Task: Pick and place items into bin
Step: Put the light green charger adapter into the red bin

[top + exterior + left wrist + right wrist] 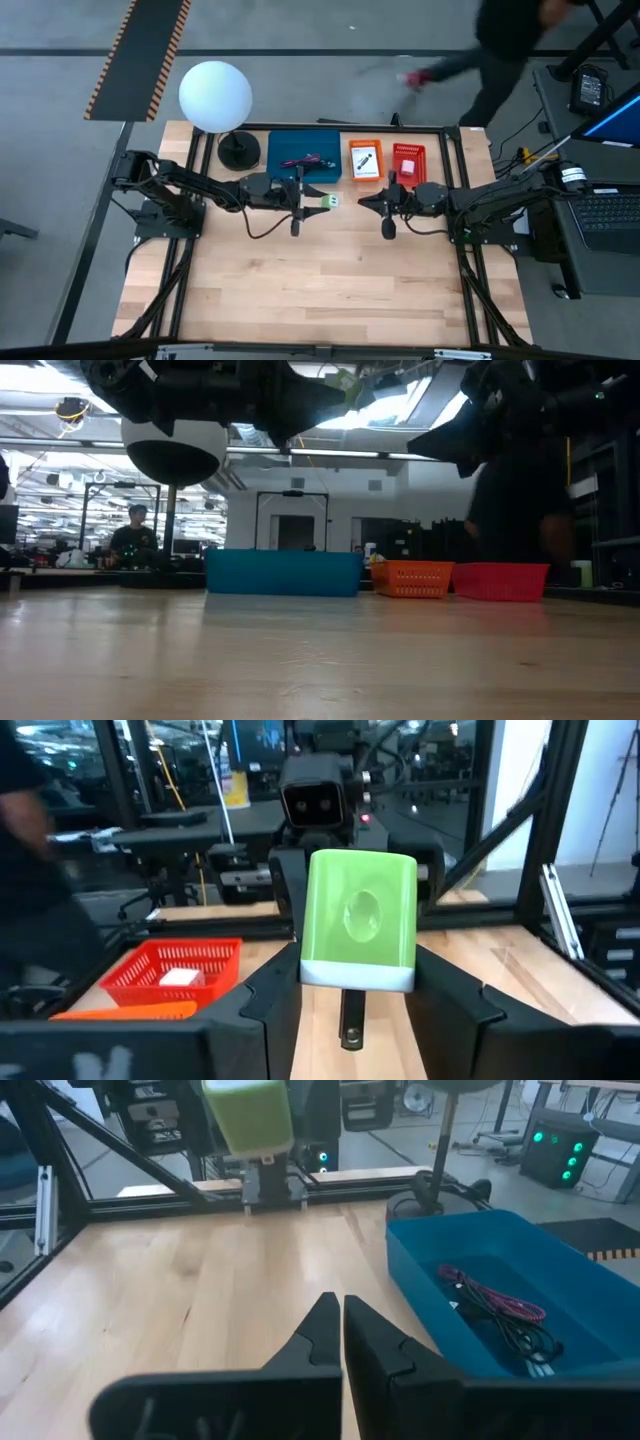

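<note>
The left claw (322,201) grips the green lump (329,202) at upper centre. Carry it fully over the blue bin (303,157) before releasing. The right claw (366,203) waits, closed and empty.

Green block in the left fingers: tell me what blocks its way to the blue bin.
Nothing visible does. The left gripper holds the green block raised beside the blue bin, whose top is open, with only a red cord and black cable lying low inside. The right gripper waits apart, shut.

Held block (358,920): showing lime green, white band along base
Large bin (304,157): showing blue
Cord (497,1297) in it: showing red-pink
Baskets: showing orange (365,160), red (408,163)
Lamp globe (215,95): showing white
Table (320,290): showing pale wood grain
</note>
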You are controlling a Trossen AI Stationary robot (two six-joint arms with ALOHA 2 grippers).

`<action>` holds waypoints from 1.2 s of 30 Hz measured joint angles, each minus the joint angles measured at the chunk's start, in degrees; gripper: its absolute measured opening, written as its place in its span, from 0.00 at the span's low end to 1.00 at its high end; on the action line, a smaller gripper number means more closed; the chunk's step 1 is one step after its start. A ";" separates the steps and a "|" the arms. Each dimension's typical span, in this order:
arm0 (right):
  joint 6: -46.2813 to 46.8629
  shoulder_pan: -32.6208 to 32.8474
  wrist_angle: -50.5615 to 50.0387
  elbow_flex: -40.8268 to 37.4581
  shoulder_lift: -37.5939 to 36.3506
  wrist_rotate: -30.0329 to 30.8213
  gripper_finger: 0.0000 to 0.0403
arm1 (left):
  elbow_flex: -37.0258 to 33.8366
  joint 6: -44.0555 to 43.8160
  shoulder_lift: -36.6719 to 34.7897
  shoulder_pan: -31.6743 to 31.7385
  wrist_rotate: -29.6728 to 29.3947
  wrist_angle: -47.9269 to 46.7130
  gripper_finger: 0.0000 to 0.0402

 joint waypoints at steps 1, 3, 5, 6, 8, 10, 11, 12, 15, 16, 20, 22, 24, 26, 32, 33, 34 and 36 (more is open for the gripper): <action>-0.04 0.00 0.14 0.00 0.00 -0.01 0.00 | 0.00 -0.31 0.00 -0.03 -0.01 0.53 0.36; -0.11 0.00 0.47 0.00 0.00 -0.01 0.00 | 0.00 -0.10 0.00 -0.03 -0.01 0.44 0.36; -0.20 0.00 1.02 0.00 0.00 -0.03 0.00 | 0.00 -0.11 0.00 -0.03 -0.01 0.31 0.36; -0.23 0.00 1.39 0.00 0.00 -0.03 0.00 | 0.00 -0.11 0.00 -0.03 -0.01 0.40 0.36; -1.15 0.00 2.73 0.00 0.00 -0.43 0.01 | 0.00 -0.15 0.00 -0.03 -0.04 0.32 0.36; -1.89 0.00 4.16 0.00 0.00 -2.37 0.04 | 0.00 -0.20 0.00 -0.08 -0.06 0.36 0.36; -2.60 0.02 4.73 0.00 0.00 -3.47 0.05 | 0.00 -0.25 0.00 -0.12 -0.07 0.35 0.36; -2.90 0.03 5.41 0.00 0.00 -4.62 0.07 | 0.00 -0.29 0.00 -0.14 -0.08 0.34 0.36; -3.08 0.36 7.03 0.00 0.00 -5.82 0.14 | 0.00 -0.69 0.00 -0.34 -0.10 0.35 0.36; -3.16 0.50 7.21 0.00 0.00 -5.82 0.17 | 0.00 -0.72 0.00 -0.42 -0.12 0.37 0.36; -3.21 0.52 8.04 0.00 0.00 -5.94 0.28 | 0.00 -0.68 0.00 -1.13 -0.17 1.79 0.36; -3.37 0.52 8.35 0.00 0.00 -6.00 0.33 | 0.00 -0.38 0.00 -1.43 -0.17 1.93 0.36; -3.53 0.52 10.03 0.00 0.00 -6.04 0.38 | 0.00 -0.33 0.00 -1.65 -0.17 2.06 0.36; -3.63 0.52 11.47 0.00 0.01 -6.05 0.43 | 0.00 -0.36 0.00 -1.66 -0.41 2.04 0.36; -2.20 0.60 13.20 0.00 0.87 -6.10 0.51 | 0.00 -0.74 0.00 -1.96 -0.64 4.23 0.36; -1.56 0.74 14.15 0.00 1.54 -6.11 0.52 | 0.00 -0.74 0.00 -2.02 -0.63 4.21 0.36; -1.48 0.90 15.60 0.00 2.38 -6.12 0.53 | 0.00 -0.74 0.02 -2.06 -0.62 4.20 0.36; -1.82 1.17 17.80 0.49 4.48 -6.20 0.53 | 0.29 -0.82 0.71 -2.06 -0.66 4.48 0.36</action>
